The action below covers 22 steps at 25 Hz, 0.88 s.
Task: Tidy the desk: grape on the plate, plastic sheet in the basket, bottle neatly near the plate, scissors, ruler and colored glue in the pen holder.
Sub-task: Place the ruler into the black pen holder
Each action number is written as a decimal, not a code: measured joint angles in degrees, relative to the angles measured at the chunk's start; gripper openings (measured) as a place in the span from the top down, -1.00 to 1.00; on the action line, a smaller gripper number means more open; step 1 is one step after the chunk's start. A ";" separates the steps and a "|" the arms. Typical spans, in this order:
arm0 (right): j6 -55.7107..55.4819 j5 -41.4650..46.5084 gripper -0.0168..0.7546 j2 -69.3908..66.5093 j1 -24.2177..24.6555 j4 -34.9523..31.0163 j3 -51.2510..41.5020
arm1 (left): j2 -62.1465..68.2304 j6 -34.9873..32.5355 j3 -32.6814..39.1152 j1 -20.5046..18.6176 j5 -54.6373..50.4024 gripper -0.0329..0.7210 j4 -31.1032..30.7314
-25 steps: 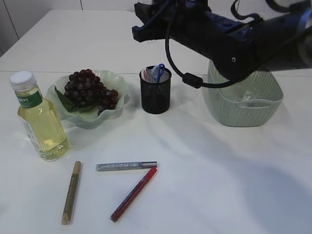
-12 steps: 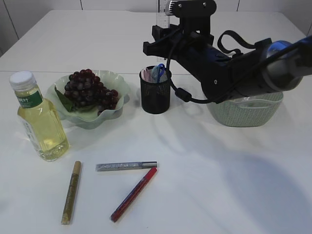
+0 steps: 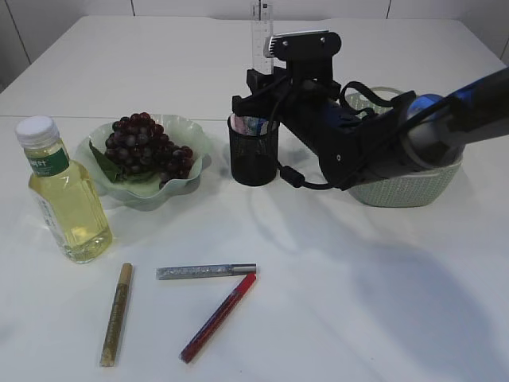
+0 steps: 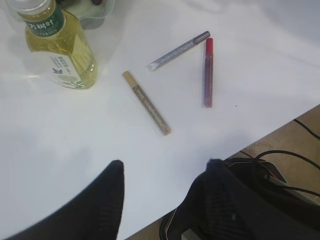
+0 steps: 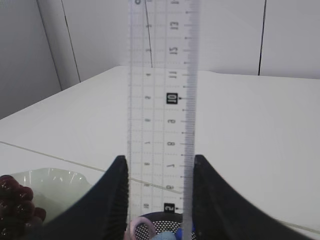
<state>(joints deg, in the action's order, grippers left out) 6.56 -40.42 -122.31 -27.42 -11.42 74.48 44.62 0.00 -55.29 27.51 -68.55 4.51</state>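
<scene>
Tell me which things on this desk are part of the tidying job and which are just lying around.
Part of the job:
ruler, upright in the right tool over the pen holder
three glue sticks: gold, silver, red
grapes on the plate
bottle
basket

Just lying about:
nothing that I can see; left tool idle

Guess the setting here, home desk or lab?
Probably a lab or office mock-up of a desk: a bare white table by plain white wall panels, staged stationery like the mesh pen holder, and loose cables on the floor beside it.
</scene>
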 joint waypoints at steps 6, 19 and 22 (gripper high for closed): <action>0.13 -1.97 0.20 -2.02 0.00 0.00 2.55 | 0.00 0.00 0.00 0.00 0.58 -0.09 -0.81; 3.39 -2.33 0.20 -4.51 0.00 0.00 4.66 | 0.00 0.00 0.00 0.00 3.17 -0.09 -1.58; 3.62 -2.46 0.20 -4.82 0.00 -0.12 4.66 | 0.00 0.00 0.00 0.00 3.62 -0.09 -1.58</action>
<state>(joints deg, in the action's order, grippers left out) 10.17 -42.88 -127.13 -27.42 -11.54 79.14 44.62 0.00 -55.29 27.51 -64.93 2.93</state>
